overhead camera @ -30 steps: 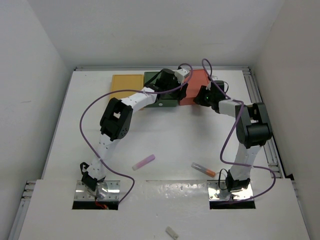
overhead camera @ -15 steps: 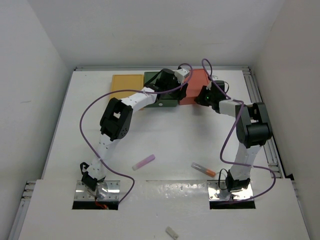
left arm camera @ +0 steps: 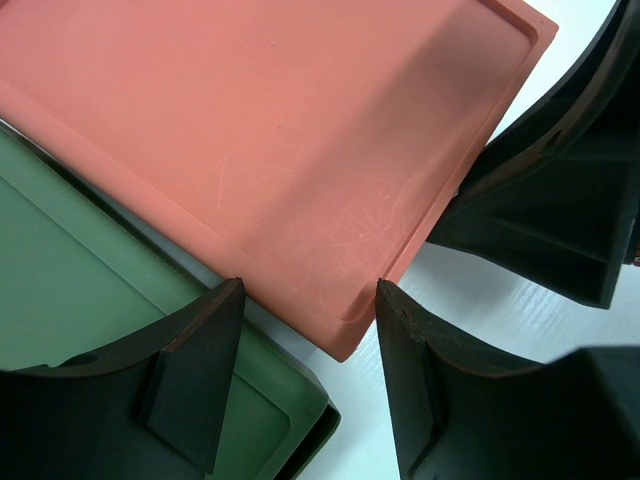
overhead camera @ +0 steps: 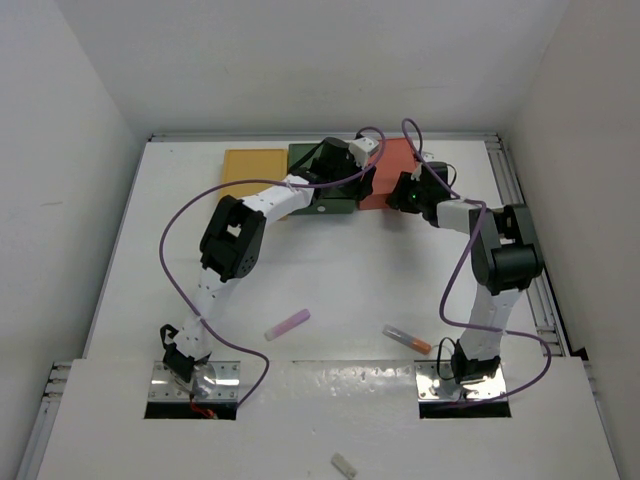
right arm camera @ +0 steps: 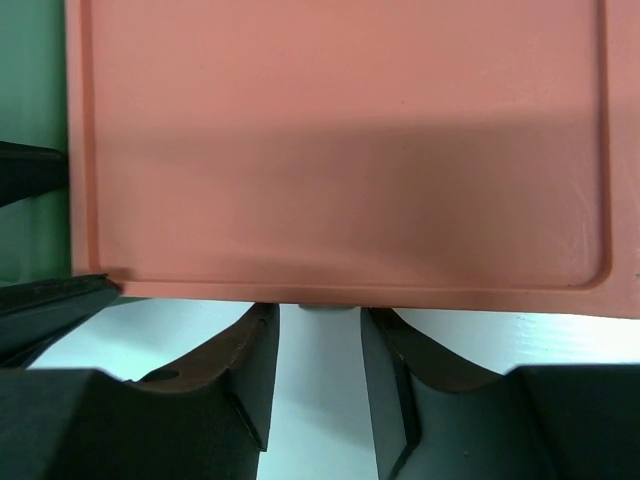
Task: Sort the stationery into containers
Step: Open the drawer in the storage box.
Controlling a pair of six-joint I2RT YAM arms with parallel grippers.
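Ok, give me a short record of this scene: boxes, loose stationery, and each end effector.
boxes: mustard yellow flat square box, dark green flat square box, salmon red flat square box, in a row at the far edge of the white table
loose stationery: lilac stick, clear orange-tipped tube, both on the table
left end effector: open, over the red box's corner beside the green box
right end effector: open, at the red box's near edge

Plain white walls (overhead camera: 320, 60) close in on three sides of a white surface (overhead camera: 340, 270). A metal rail (overhead camera: 505, 175) runs along the surface's right edge, and a white panel (overhead camera: 330, 435) crosses the near side. The light is soft and even, with only faint shadows.
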